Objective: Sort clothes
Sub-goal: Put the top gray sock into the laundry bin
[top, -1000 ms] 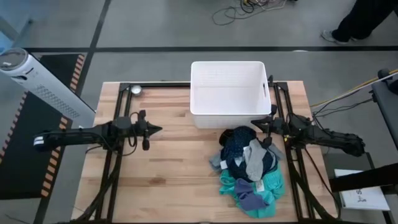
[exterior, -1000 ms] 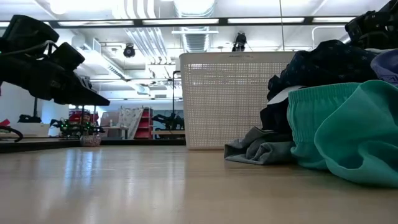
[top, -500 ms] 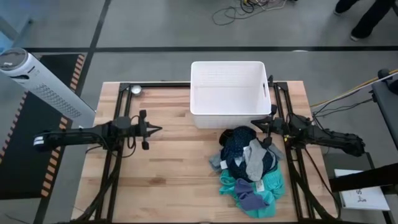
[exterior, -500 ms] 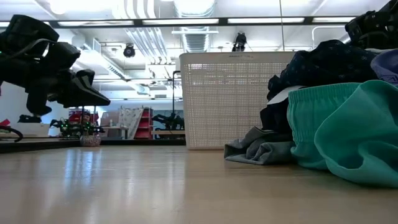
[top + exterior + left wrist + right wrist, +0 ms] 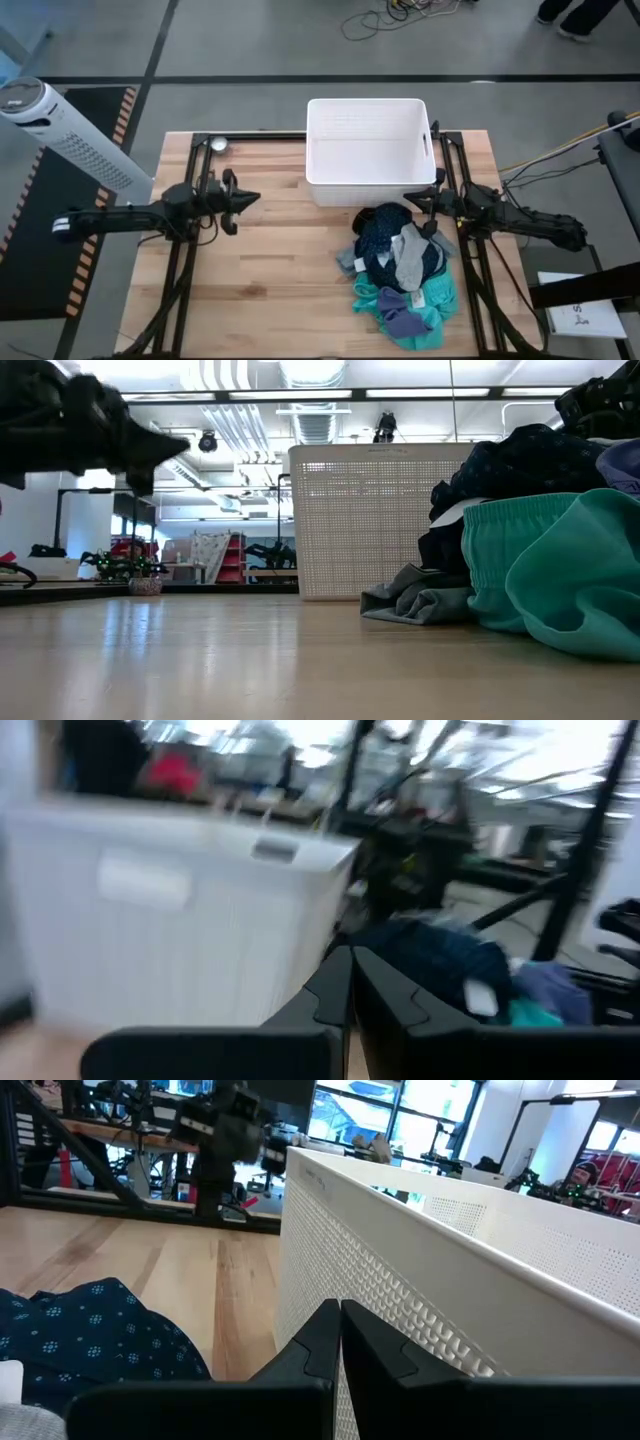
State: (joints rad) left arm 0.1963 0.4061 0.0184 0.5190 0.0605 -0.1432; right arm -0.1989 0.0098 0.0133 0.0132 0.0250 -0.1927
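Note:
The clothes lie in one pile [image 5: 400, 270] on the table's right half, in front of the white basket [image 5: 367, 150]. A dark navy patterned garment [image 5: 378, 232] is at the pile's far side, and a grey one [image 5: 410, 255] lies over it. A teal one with a white label [image 5: 438, 298] is at the near side, with a small purple-blue piece [image 5: 400, 315] on it. My left gripper [image 5: 255, 197] is shut and empty above the table's left half, pointing at the basket. My right gripper [image 5: 410, 198] is shut and empty beside the basket's near right corner, above the pile's far edge.
A small silver round thing [image 5: 218, 144] sits at the table's far left corner. A white tower appliance [image 5: 60, 130] stands off the table to the left. A person's legs [image 5: 565, 12] show beyond the far right. Bare wood [image 5: 270, 290] lies left of the pile.
My left gripper has gone up and a little toward the table's far edge, staying shut. The pile and my right gripper have kept still.

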